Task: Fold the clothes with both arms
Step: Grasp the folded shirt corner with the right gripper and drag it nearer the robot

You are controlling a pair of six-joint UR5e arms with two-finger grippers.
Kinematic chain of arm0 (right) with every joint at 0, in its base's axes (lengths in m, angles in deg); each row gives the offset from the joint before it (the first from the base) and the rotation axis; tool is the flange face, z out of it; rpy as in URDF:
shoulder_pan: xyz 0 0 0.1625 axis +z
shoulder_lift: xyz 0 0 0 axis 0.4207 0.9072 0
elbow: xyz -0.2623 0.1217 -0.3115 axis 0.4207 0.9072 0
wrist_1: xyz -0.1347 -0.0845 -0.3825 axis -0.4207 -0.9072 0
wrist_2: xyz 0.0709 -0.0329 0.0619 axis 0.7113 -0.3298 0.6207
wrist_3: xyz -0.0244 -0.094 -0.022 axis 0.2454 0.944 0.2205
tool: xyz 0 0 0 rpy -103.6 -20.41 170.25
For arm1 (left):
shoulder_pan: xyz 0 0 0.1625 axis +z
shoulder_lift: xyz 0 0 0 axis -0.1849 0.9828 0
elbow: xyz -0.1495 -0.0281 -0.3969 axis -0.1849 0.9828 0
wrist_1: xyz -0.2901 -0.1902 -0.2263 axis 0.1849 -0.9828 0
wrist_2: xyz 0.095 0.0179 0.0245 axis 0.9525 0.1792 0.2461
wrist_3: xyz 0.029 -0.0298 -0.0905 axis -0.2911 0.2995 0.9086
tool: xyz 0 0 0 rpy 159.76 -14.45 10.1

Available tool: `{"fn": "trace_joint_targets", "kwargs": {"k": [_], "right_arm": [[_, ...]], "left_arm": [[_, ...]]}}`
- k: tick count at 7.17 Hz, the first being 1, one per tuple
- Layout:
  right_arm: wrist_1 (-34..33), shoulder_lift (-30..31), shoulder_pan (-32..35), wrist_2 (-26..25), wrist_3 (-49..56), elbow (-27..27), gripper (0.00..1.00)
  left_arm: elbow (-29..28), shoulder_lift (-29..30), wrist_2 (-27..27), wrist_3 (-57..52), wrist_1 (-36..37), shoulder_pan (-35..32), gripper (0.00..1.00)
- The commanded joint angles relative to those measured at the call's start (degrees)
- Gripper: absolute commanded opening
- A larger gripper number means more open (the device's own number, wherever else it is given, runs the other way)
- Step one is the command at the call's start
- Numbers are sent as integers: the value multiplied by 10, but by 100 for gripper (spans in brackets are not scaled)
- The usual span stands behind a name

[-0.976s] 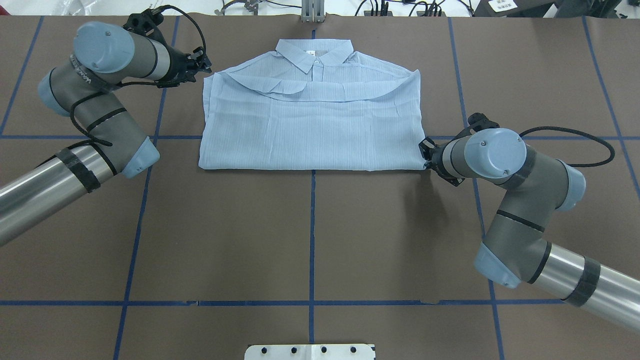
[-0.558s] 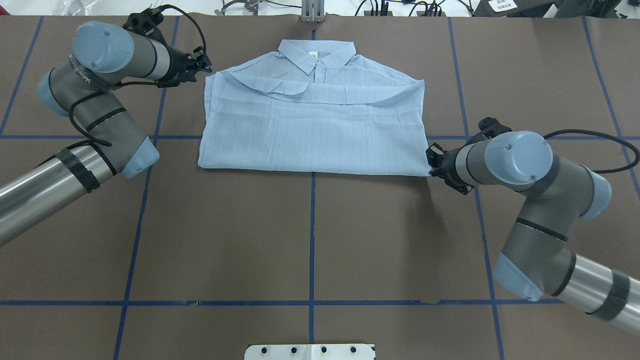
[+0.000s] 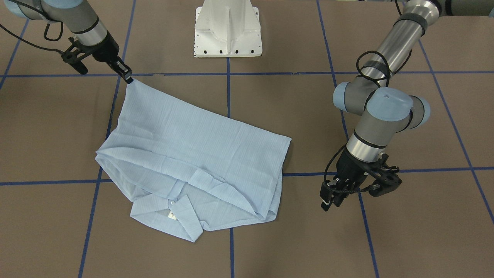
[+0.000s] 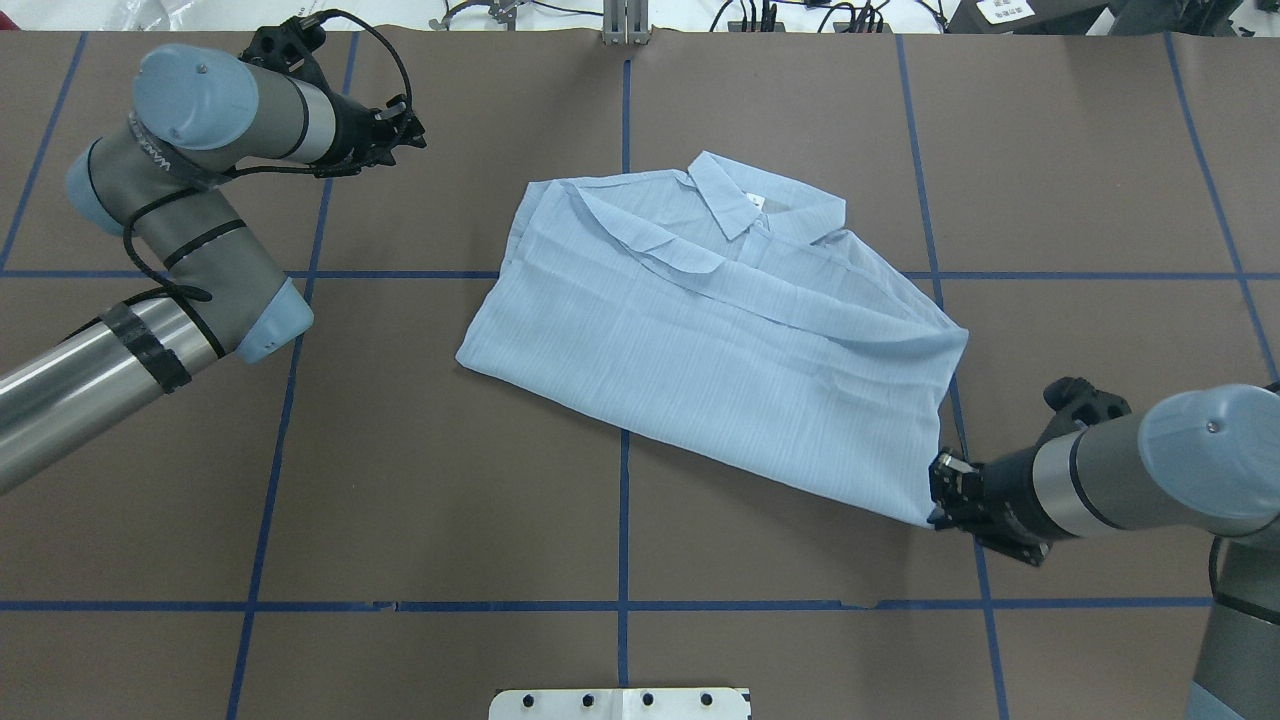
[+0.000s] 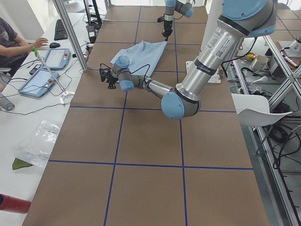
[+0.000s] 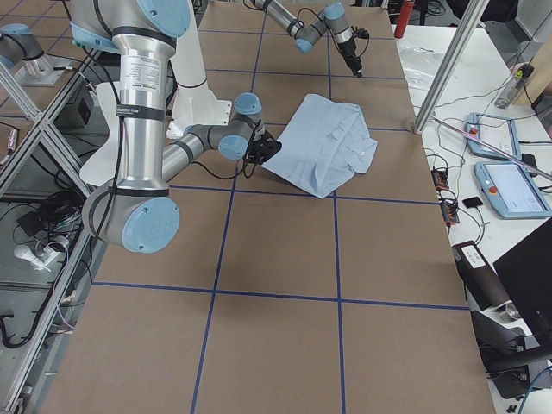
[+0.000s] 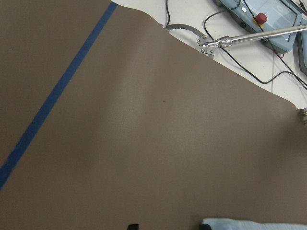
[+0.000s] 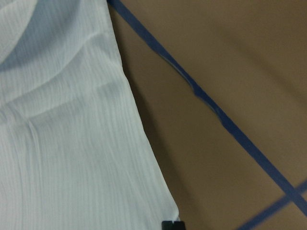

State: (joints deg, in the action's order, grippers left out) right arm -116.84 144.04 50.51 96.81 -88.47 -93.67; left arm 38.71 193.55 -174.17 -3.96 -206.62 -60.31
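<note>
The pale blue shirt (image 4: 720, 340) lies folded and skewed on the brown table, collar (image 4: 760, 205) towards the far side. It also shows in the front view (image 3: 193, 150) and the right wrist view (image 8: 72, 143). My right gripper (image 4: 938, 495) is shut on the shirt's near right hem corner; in the front view (image 3: 128, 78) it pinches that corner low over the table. My left gripper (image 4: 412, 130) is open and empty at the far left, well apart from the shirt. It hangs just above the table in the front view (image 3: 328, 200).
The white pedestal base (image 3: 227, 34) stands at the robot's side of the table. Blue tape lines (image 4: 624, 520) grid the brown surface. Tablets (image 5: 56, 56), cables and an operator (image 5: 14, 42) are past the far edge, by a metal post (image 5: 70, 33).
My right gripper has pulled the hem corner towards the robot and to the right. The shirt has slid, turned, and left the left gripper's side. The left arm has barely moved.
</note>
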Motion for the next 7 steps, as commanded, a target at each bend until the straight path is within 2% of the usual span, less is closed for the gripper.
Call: {"fn": "trace_joint_targets", "kwargs": {"k": [1,3,4,6,7], "right_arm": [[1,15,-54,133,-34,-21,0],[1,15,-151,150,-75,-29,0],[1,16,-154,152,-80,-36,99],[1,15,-135,154,-80,-38,100],[1,11,-74,163,-79,-38,100]], "left_arm": [[76,-37,-45,10,2,3,52],[159,-79,-78,68,2,23,54],[185,-88,-74,100,2,51,57],[249,-121,-56,168,20,113,64],[262,-120,-29,175,65,148,66]]}}
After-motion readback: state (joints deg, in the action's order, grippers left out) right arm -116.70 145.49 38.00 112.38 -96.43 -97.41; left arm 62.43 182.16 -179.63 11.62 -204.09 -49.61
